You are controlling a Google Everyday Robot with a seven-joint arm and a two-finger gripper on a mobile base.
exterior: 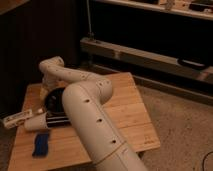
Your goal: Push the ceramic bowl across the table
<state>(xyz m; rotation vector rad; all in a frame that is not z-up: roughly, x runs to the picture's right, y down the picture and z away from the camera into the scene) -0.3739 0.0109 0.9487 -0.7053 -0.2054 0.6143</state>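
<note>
Ceramic bowl point(56, 103) sits left of centre on the table point(127, 107), partly behind the arm point(95, 125). Gripper point(48, 93) hangs at its upper-left rim, likely positioned for pushing; whether it is wide or narrow cannot be told.

Prob. a robotics lab: low wood table point(131, 116), carpet point(186, 127), metal racks point(150, 54) behind; gripper point(48, 95) down over table.

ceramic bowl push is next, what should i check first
1. Ceramic bowl sits on the table: ok.
2. Gripper down at the bowl's far left edge: ok.
3. Gripper touching the bowl: cannot tell.
4. Bowl's right side in view: not ok, the arm covers it.
5. Room in front of the bowl: not ok, the white cup lies close by.
</note>
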